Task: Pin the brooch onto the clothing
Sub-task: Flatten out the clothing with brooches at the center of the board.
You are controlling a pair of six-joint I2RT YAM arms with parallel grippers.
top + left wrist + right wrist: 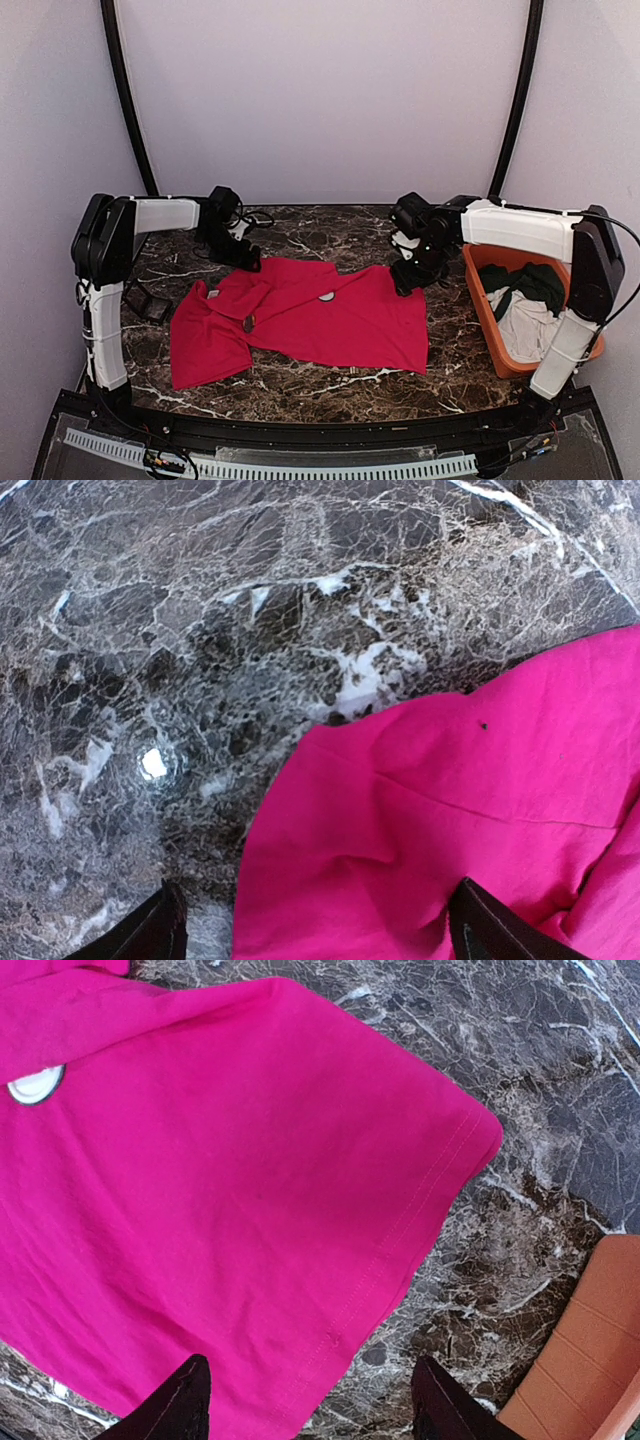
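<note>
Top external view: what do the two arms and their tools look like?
The left arm and right arm match: white box-like links between rounded black joints. The left tool and right tool are black with tapered fingers. Thin black cables trail from both.

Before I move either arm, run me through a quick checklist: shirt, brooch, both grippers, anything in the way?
1. Red T-shirt laid out flat: not ok; its left side is folded over and rumpled.
2. Brooch located: ok; a white round disc, likely the brooch, lies on the shirt.
3. Brooch pinned through the fabric: cannot tell.
4. Left gripper free: ok; open, nothing held, over the shirt's edge.
5. Right gripper free: ok; open, nothing held, over the shirt's hem.
6. Orange bin apart from the right gripper: ok.
</note>
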